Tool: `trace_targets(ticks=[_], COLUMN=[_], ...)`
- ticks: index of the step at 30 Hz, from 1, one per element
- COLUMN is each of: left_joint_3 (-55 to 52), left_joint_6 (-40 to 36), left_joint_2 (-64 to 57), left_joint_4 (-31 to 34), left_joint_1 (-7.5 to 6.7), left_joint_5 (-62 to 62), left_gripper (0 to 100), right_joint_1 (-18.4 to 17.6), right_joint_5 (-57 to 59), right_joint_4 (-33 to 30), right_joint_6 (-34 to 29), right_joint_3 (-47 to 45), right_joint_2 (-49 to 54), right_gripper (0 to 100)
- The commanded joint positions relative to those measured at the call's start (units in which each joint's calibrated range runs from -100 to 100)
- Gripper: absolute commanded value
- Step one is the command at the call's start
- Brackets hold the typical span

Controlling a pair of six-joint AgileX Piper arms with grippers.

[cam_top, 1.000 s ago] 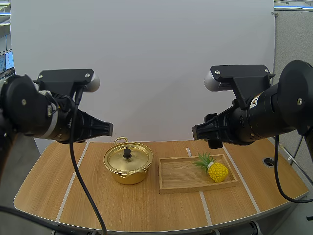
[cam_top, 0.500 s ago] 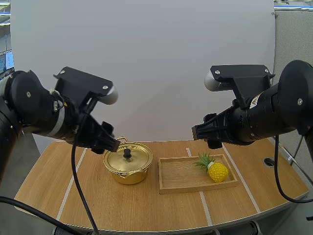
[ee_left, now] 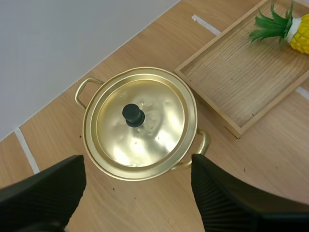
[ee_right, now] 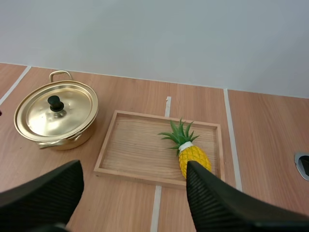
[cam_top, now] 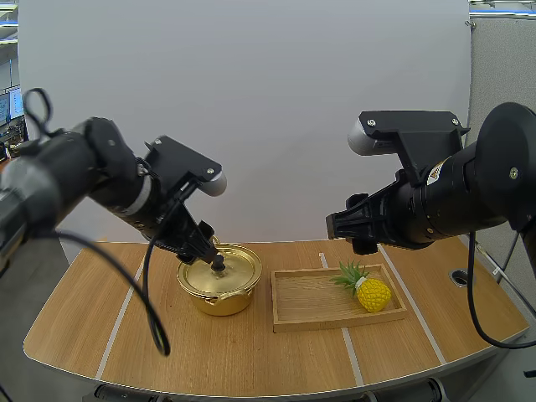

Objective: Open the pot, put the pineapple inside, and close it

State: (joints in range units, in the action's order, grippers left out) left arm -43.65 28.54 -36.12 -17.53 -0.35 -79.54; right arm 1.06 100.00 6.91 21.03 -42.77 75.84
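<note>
Black ribbed fingers (ee_left: 48, 188) of our left gripper (ee_left: 137, 164) stand apart above the gold pot (cam_top: 219, 289), flanking its lid (ee_left: 154, 135) without touching it. We judge step 1, opening, is in hand: next we must drop, centre on the small black knob (ee_left: 133, 115) and pinch it. Our right gripper (ee_right: 134, 166) hangs high, fingers likewise apart on nothing. The pineapple (ee_right: 193, 157) lies in the wooden tray (ee_right: 135, 150) just beside the closed pot on the table (cam_top: 84, 318)

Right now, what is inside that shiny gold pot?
A gold lid with a black knob covers the gold metal pot, so its inside is hidden. The yellow pineapple lies outside, on the flat wooden tray.
</note>
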Motion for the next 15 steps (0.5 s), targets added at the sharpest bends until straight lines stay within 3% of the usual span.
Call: trace_targets(ticks=[1,12,15], left_joint_3=[1.8,5.9,7.3], left_joint_6=[0.3,2.9,2.9], left_joint_2=[5.7,20.6,23.3], left_joint_4=[-2.1,-3.9,-3.7], left_joint_1=[-0.14,-0.14,-0.93], left_joint_5=[3.8,8.2,8.4], left_gripper=[100,100,100], right_joint_1=[0.2,0.2,0.2], right_joint_5=[0.0,0.0,0.0], right_joint_4=[0.1,0.1,0.1], right_joint_6=[0.2,0.2,0.2], right_joint_3=[0.4,0.4,0.4], right_joint_2=[0.1,0.1,0.1], right_gripper=[100,100,100])
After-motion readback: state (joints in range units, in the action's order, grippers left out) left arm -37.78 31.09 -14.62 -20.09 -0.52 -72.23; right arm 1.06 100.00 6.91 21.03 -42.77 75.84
